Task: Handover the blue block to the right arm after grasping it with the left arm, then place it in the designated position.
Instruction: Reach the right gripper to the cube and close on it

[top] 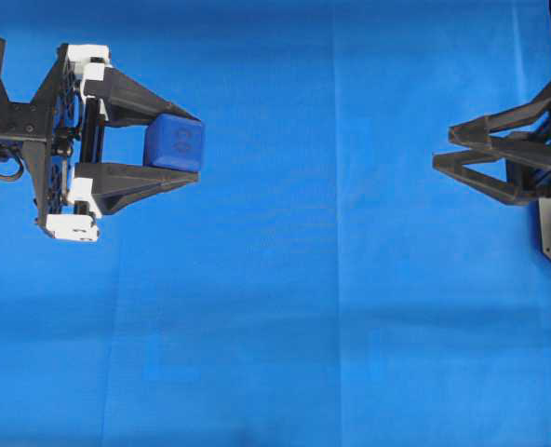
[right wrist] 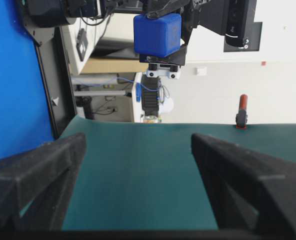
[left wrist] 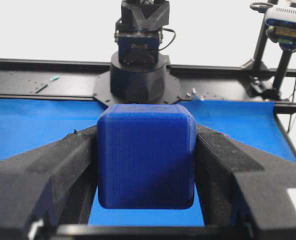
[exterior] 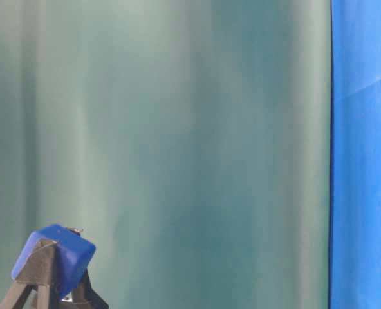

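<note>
Your left arm's fingers [top: 178, 144] pinch the blue block [top: 175, 142], held above the blue cloth [top: 303, 307] at the left; your right arm's fingers [top: 448, 149] stand spread, empty, well apart from it

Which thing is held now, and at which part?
The left gripper holds the blue block by two opposite side faces, between its fingertips. The right gripper is open and holds nothing.

Bright, even light; soft foreground blur.
</note>
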{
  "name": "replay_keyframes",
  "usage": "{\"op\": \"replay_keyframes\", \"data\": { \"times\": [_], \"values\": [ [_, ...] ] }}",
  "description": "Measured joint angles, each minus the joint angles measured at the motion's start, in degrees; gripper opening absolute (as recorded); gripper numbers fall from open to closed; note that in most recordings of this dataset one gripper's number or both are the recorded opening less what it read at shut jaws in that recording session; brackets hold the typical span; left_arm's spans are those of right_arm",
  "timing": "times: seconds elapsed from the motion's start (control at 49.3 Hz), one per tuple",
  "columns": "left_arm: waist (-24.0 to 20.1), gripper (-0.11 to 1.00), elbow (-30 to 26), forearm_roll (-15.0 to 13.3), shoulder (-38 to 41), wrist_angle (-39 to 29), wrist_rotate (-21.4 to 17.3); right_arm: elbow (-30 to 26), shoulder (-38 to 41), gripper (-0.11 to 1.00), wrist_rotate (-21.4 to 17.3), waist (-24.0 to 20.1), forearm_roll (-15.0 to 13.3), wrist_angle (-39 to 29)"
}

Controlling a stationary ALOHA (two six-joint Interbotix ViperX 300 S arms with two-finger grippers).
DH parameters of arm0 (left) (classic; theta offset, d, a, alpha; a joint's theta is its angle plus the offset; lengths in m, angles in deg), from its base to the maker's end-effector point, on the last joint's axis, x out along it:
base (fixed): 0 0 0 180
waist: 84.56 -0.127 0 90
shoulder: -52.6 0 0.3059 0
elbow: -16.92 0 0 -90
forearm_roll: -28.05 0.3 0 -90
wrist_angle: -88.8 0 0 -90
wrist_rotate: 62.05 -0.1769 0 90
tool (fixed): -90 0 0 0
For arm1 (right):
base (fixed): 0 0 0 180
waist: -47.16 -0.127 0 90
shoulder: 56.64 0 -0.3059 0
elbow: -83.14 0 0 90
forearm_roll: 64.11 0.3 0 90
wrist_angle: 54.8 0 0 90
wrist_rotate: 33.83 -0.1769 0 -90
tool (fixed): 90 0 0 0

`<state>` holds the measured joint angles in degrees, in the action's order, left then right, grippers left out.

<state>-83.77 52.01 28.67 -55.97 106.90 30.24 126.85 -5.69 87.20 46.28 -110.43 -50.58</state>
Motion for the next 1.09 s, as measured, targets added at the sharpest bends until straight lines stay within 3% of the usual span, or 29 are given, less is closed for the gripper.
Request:
{"op": "replay_keyframes", "data": {
  "times": [0.243,1.095],
  "values": [
    [0.09,0.48,0.0,0.0,0.0,-0.79,0.0,-4.13,5.63,0.94,0.0,0.0,-0.09,0.09],
    [0.35,0.48,0.0,-0.09,-0.09,-1.41,0.18,-26.89,34.01,0.94,0.26,0.09,-1.76,4.75]
  ]
}}
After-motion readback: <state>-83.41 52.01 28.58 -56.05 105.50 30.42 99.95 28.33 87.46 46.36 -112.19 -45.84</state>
